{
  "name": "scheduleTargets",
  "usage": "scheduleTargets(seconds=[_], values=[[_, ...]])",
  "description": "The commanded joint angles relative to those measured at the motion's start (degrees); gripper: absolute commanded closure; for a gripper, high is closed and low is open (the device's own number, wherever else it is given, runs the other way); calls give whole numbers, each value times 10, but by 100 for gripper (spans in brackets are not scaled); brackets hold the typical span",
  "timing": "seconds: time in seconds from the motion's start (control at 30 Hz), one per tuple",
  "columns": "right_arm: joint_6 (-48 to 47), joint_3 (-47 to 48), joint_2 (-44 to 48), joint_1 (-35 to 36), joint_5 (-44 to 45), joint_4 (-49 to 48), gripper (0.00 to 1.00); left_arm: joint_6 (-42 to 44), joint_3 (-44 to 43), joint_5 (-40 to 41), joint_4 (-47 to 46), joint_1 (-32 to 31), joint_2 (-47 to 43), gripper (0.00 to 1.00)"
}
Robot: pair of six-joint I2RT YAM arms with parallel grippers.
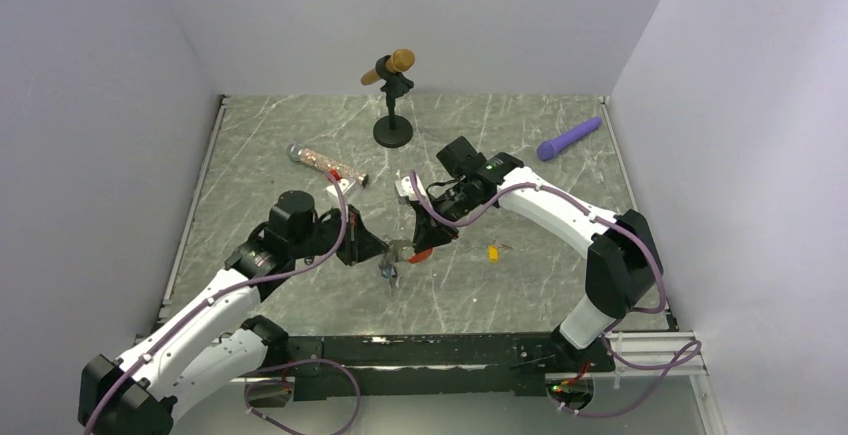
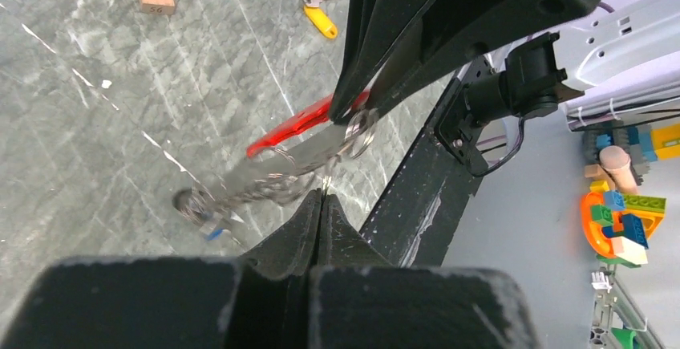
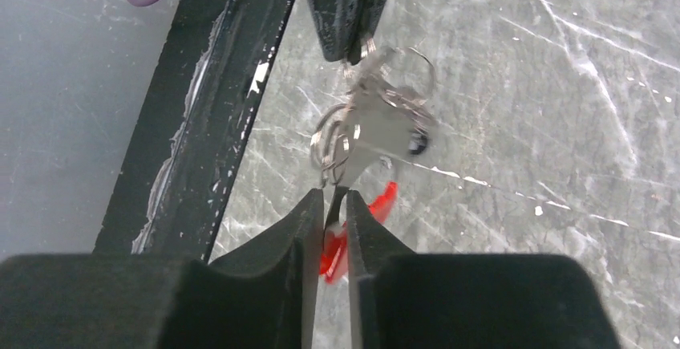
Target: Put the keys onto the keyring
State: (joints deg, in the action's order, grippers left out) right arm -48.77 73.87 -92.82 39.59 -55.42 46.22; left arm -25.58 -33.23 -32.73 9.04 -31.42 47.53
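Two-arm hold of the keyring (image 1: 418,253), seen over the tabletop (image 1: 520,300). The keyring sits near the yellow-tagged key (image 1: 493,252), on that key's left-arm side, suspended between the two arms. The left jaws are closed on a thin wire loop at one end. The right jaws are pinched nearly together on the other end, with the red fob (image 2: 293,128) showing between and behind them. A blurred bunch of keys (image 3: 377,120) and small rings hangs between the two grips. The yellow-tagged key lies flat and apart from both arms.
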Motion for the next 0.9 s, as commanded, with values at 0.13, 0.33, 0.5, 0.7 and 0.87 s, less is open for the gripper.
scheduleTargets(seconds=[0.13,0.33,0.5,0.7,0.87], values=[[-101,26,17,3,-72,82,58,163,-107,23,144,1,-1,100],[-138,49,16,3,-111,128,51,306,-179,18,239,-1,16,100],[-132,75,14,-21,-143,136,51,419,-243,41,306,-24,35,100],[-96,125,18,-48,-168,114,50,557,-226,53,257,-60,12,100],[-1,133,29,-47,-135,17,50,626,-182,52,153,-62,-18,100]])
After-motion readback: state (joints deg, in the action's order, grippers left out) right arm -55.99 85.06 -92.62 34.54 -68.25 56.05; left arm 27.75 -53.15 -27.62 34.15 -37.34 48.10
